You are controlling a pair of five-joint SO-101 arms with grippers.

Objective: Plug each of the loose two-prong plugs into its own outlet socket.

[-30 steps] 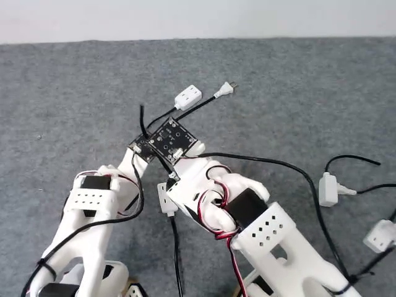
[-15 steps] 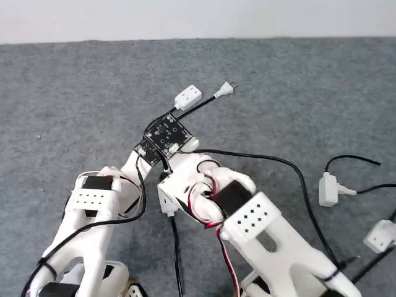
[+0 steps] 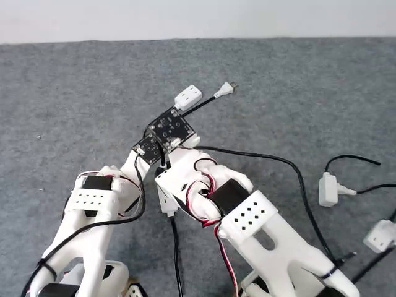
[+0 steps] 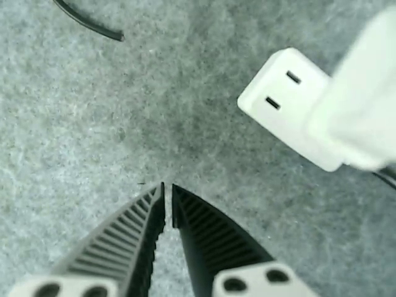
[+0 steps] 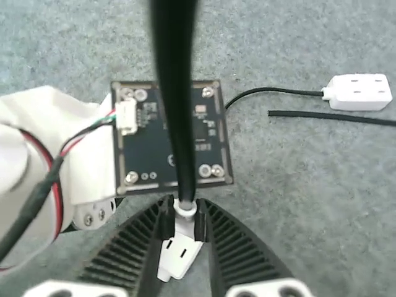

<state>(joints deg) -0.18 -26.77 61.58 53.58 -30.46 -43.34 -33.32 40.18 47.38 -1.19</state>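
Observation:
My right gripper (image 5: 179, 207) is shut on a small white plug (image 5: 178, 250) whose black cord (image 5: 174, 93) runs away from the fingers. Just beyond it is the left arm's black wrist board (image 5: 142, 142). My left gripper (image 4: 167, 189) is shut on nothing, low over the grey carpet. A white socket face with two slots (image 4: 281, 93) hangs close by, apart from those fingertips. Farther back lie another white socket (image 3: 188, 97) and a loose two-prong plug (image 3: 226, 90) on a black cable. In the high view the right arm (image 3: 247, 216) crosses beside the left arm (image 3: 93, 204).
A white cord end (image 3: 166, 199) with a black cable lies between the arms. At the right sit a white socket block (image 3: 328, 189) and another white one (image 3: 380, 235), both with black cables. A long black cord (image 3: 297, 176) loops across the carpet.
The right arm has swung left and forward, carrying its wrist board closer to the far socket. The left arm has stayed put.

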